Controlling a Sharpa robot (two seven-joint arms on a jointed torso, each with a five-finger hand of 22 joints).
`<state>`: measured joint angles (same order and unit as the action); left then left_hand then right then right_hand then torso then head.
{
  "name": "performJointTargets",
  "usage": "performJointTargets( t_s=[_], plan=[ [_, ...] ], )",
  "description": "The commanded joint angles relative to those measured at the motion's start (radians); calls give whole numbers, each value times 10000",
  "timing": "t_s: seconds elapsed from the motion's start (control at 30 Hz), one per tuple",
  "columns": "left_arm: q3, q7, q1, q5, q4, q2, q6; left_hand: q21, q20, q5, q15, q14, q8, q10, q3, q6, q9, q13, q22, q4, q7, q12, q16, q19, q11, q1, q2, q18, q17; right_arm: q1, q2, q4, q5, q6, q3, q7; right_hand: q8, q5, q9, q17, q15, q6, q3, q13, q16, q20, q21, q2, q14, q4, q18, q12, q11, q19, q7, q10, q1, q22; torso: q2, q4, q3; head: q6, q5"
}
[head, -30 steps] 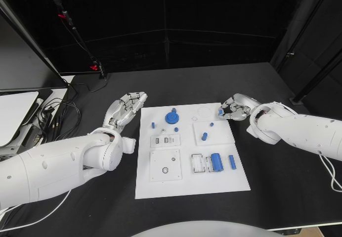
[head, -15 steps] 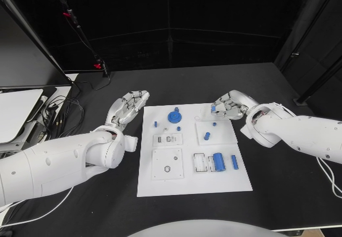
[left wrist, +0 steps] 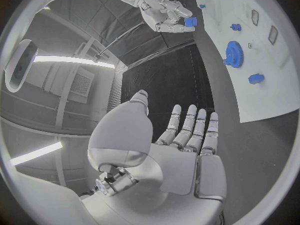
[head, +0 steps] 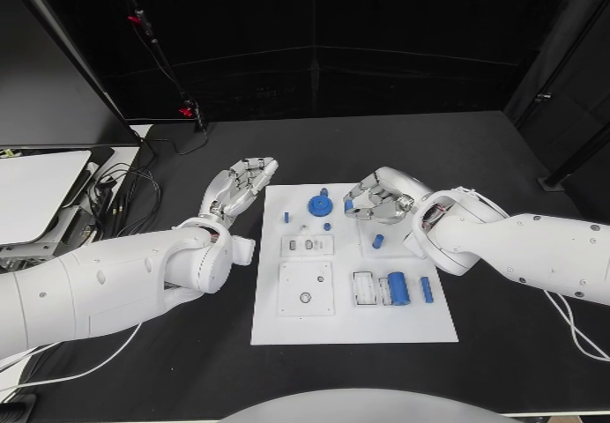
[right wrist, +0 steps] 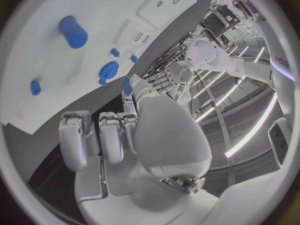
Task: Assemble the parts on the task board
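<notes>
The white task board [head: 382,322] lies mid-table. On it are a blue gear [head: 321,208], a blue cylinder [head: 397,288], a short blue pin [head: 377,239] and other small blue parts. My right hand [head: 382,199] hovers over the board's far edge, just right of the gear, and pinches a small blue part [head: 348,204] between thumb and finger; the left wrist view shows that part [left wrist: 189,21] in the right hand [left wrist: 164,12]. My left hand [head: 241,189] lies flat with fingers spread beside the board's far left corner, holding nothing.
Recessed white sockets [head: 305,247] and a square plate [head: 305,295] sit on the board's left half. A white device [head: 38,194] and cables [head: 127,189] lie at the table's left edge. Black table surrounds the board.
My right hand has moved left from beyond the board's far right corner to beside the gear, carrying the small blue part. The left hand has stayed put. The camera shifted.
</notes>
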<state>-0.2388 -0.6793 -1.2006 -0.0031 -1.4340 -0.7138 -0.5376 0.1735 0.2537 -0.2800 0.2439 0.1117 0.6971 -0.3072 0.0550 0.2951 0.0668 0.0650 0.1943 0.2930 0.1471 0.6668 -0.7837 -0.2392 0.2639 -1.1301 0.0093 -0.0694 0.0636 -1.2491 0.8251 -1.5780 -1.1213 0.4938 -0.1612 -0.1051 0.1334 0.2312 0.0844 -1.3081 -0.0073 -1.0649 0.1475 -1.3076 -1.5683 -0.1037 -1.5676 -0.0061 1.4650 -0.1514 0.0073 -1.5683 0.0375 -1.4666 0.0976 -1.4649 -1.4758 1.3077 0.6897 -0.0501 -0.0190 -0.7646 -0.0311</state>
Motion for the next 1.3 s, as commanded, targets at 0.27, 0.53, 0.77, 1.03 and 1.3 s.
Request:
performJointTargets(
  t_s=[0.27, 0.53, 0.77, 1.03, 1.3],
  plan=[
    [9, -2438, -15, -63, 29, 69, 61, 58, 76, -49, 77, 9, -27, -73, -20, 69, -8, -7, 17, -5, 1495, 56, -59, 9, 0, -34, 104, -110, 10, 54, -766, -278, -1378, -739, 2, -2165, 32, 73, 12, -2627, -6, -210, 25, -2632, -25, 30, -32, 9, 1058, 118, -73, -25, 4, -1042, -4, -1059, -91, 2631, 3, 18, -4, -96, 170],
    [9, -2437, -15, -63, 59, 107, 71, 65, 83, -53, 78, 10, -28, -74, -1, 71, -8, -7, 19, -6, 1496, 58, -63, 15, 0, -52, 118, -115, 10, 283, -1296, -212, -1519, -701, -1, -2609, -13, 66, -7, -2627, 2, -195, 10, -2632, -25, 25, -32, -18, 1058, 121, -73, -25, 22, -1042, 31, -1059, -39, 2631, 8, 21, -4, -131, 171],
    [9, -2435, -14, -63, 75, 138, 83, 67, 85, -57, 79, 10, -29, -74, 1, 70, -8, -7, 20, -5, 1496, 58, -63, 15, 0, -57, 128, -116, 9, 443, -1468, -179, -1674, -871, -2, -2955, -68, 41, -30, -2627, 19, -178, -19, -2632, -25, 17, -32, -67, 1058, 122, -73, -25, 44, -1042, 51, -1059, 33, 2631, 6, 12, -8, -181, 154],
    [9, -2433, -14, -63, 71, 104, 62, 67, 85, -57, 79, 10, -29, -74, 1, 70, -8, -7, 20, -5, 1496, 58, -63, 15, 0, -57, 128, -116, 9, 629, -1548, -88, -1846, -691, -1, -2982, -94, 30, -41, -2627, 24, -165, -29, -2632, -25, 13, -32, -88, 1058, 126, -73, -25, 50, -1042, 55, -1059, 56, 2631, -9, 47, 4, -248, 125],
    [9, -2438, -14, -63, 54, 80, 64, 67, 85, -57, 79, 10, -29, -74, 1, 70, -8, -7, 20, -5, 1496, 58, -63, 15, 0, -57, 128, -116, 9, 747, -1677, 72, -1999, -569, 0, -2900, -116, 29, -50, -2627, 27, -152, -30, -2632, -25, 10, -32, -99, 1058, 135, -73, -25, 53, -1042, 58, -1059, 63, 2631, -6, 14, -6, -251, 127]
  ],
)
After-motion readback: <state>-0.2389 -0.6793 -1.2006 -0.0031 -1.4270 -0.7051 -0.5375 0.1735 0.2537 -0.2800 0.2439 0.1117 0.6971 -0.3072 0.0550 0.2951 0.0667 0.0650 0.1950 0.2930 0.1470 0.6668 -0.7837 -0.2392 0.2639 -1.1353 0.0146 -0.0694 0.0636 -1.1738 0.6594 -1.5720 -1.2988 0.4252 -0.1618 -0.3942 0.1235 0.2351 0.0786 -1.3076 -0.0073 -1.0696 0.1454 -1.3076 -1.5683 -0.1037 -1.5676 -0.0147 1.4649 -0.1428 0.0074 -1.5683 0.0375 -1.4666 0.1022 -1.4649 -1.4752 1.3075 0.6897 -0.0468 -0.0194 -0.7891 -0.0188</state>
